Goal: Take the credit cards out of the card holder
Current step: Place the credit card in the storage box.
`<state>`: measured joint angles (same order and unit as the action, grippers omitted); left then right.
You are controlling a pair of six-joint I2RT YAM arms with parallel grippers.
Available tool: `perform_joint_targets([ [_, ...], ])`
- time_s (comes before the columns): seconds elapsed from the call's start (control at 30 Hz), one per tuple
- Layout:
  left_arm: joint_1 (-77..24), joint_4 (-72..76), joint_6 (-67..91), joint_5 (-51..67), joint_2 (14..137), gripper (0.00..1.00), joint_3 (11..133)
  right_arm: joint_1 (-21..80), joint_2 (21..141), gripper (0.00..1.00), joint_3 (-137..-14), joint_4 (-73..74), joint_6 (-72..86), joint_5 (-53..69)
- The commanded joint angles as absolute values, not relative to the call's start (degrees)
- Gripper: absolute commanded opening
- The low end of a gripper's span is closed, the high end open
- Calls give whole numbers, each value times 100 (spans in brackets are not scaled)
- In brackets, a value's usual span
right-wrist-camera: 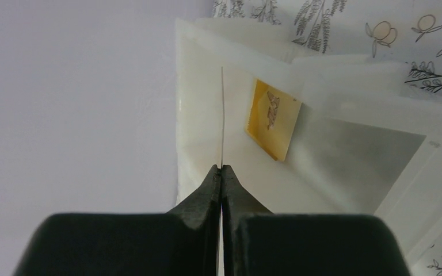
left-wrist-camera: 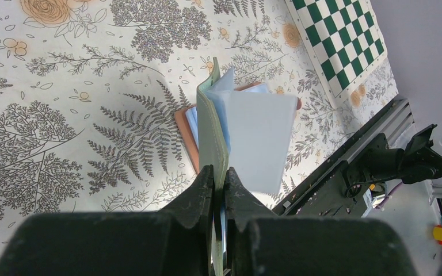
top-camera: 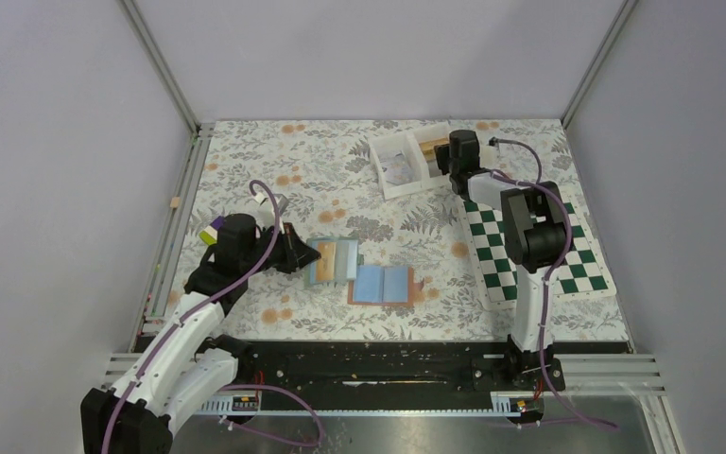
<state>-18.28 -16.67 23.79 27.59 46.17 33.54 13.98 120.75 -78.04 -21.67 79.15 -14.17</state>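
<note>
We note a robotics lab test cell: plain pale-grey wall panels (top-camera: 57, 142) in silver aluminium frame posts (top-camera: 157, 61); floral-print table (top-camera: 340, 161) with black metal mounting rail (top-camera: 378, 364).

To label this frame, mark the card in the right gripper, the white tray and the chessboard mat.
credit card (right-wrist-camera: 222, 115), right wrist view, on its thin upright edge.
white tray (top-camera: 381, 170), top view, on its left wall.
chessboard mat (top-camera: 581, 270), top view, on bare squares right of the arm.

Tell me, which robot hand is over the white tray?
The right gripper: it hangs above the white tray, shut on a thin card. The left gripper is mid-table, pinching a greenish card holder.
</note>
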Motion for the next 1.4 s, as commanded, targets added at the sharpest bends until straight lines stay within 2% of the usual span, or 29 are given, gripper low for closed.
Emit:
perform_joint_targets([
  [0.0,-1846,-1322,2364,2844,4641,0,3621,1393,12334,0,-8160,-1904,8284,-1759],
  [0.77,-1847,-1256,2399,2972,4668,0,3600,1374,13279,1,-9683,-290,8577,-1744],
  [0.87,-1848,-1255,2395,2980,4633,0,3588,1350,13295,7,-9719,-212,8595,-1786],
  [0.97,-1846,-1249,2408,2995,4614,0,3585,1304,13381,9,-9924,-87,8557,-1646],
  [1.07,-1846,-1227,2417,3016,4609,0,3585,1289,13336,19,-9957,-35,8544,-1572],
  [1.17,-1846,-1226,2417,3023,4593,0,3583,1269,13015,30,-9765,-119,8367,-1574],
  [1.27,-1846,-1202,2433,3034,4567,0,3570,1222,12609,37,-9494,-164,8060,-1609],
  [1.37,-1843,-1191,2450,3048,4506,0,3559,1130,12194,39,-9173,-324,7831,-1399],
])
